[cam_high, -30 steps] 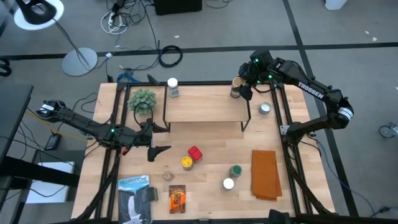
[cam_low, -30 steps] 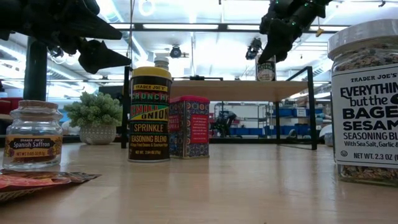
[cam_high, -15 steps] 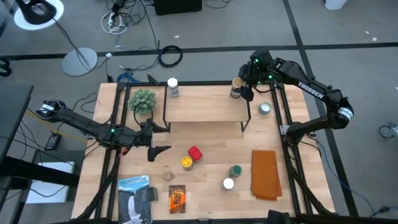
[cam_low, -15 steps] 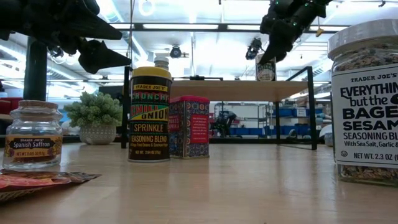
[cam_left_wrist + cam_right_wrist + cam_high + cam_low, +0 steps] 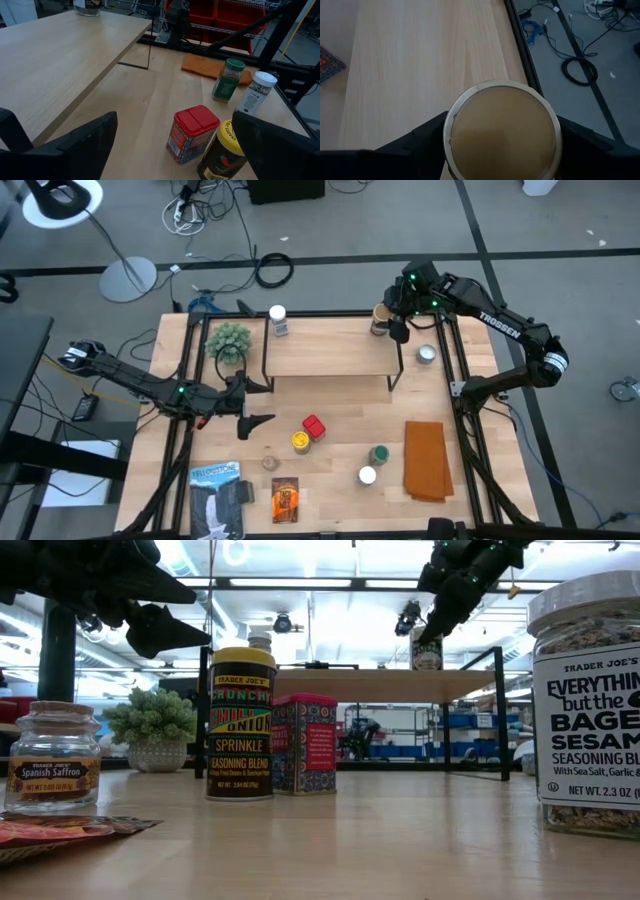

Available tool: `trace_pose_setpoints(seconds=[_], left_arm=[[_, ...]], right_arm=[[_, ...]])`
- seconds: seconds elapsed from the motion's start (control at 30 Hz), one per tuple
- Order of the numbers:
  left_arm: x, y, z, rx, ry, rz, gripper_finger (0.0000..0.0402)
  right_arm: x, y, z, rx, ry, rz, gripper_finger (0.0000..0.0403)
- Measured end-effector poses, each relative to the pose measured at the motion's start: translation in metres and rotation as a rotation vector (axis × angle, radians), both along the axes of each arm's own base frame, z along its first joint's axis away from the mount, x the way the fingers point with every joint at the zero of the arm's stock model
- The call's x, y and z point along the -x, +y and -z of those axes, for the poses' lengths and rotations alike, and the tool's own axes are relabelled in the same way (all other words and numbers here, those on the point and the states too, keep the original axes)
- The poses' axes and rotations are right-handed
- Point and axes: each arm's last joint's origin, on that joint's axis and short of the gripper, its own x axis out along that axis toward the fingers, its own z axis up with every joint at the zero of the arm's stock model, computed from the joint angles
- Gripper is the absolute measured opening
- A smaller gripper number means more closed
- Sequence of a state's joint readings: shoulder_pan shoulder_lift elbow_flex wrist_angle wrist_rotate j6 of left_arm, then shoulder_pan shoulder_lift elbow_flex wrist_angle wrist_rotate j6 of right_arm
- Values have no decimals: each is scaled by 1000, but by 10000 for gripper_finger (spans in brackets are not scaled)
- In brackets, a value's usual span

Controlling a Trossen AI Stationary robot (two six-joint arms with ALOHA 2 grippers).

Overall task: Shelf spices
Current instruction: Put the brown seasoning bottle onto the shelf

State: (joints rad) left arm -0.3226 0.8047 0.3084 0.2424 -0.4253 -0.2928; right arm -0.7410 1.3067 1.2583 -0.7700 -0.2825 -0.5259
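Note:
The shelf (image 5: 330,350) stands at the table's far middle. A white-lidded jar (image 5: 277,320) stands on its far left corner. My right gripper (image 5: 393,326) is shut on a tan-lidded jar (image 5: 501,131) at the shelf's far right corner. On the table in front of the shelf stand a red box (image 5: 314,426), a yellow-lidded jar (image 5: 299,441), a green-lidded jar (image 5: 378,454), a white-lidded jar (image 5: 367,476) and a small saffron jar (image 5: 52,756). An orange-brown packet (image 5: 285,499) lies there too. My left gripper (image 5: 250,402) hangs open left of them, above the table. My right gripper holds the tan-lidded jar by its sides just under the lid (image 5: 447,150), one finger (image 5: 415,142) on each side. The fingers slant down at it from the table's far right. The jar stands upright, and its base (image 5: 427,666) seems to rest on the shelf's top board.
A potted plant (image 5: 229,341) stands left of the shelf, a silver-lidded jar (image 5: 427,355) right of it. A folded orange cloth (image 5: 427,460) lies near right, a blue-and-white package (image 5: 217,498) near left. The shelf's board is bare between the two jars.
My right gripper has rolled a little about its own pointing line at the tan-lidded jar, without shifting place. The jar stays at the shelf's far right corner.

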Motion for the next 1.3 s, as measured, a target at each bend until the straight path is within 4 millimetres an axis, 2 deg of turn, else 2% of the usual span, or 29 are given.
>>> trace_pose_setpoints(seconds=[0.47,1.3], left_arm=[[0,0,0,0,0,0,399],[0,0,0,-26,3,6,399]], right_arm=[[0,0,0,-107,-34,122,297],[0,0,0,-70,-21,86,301]])
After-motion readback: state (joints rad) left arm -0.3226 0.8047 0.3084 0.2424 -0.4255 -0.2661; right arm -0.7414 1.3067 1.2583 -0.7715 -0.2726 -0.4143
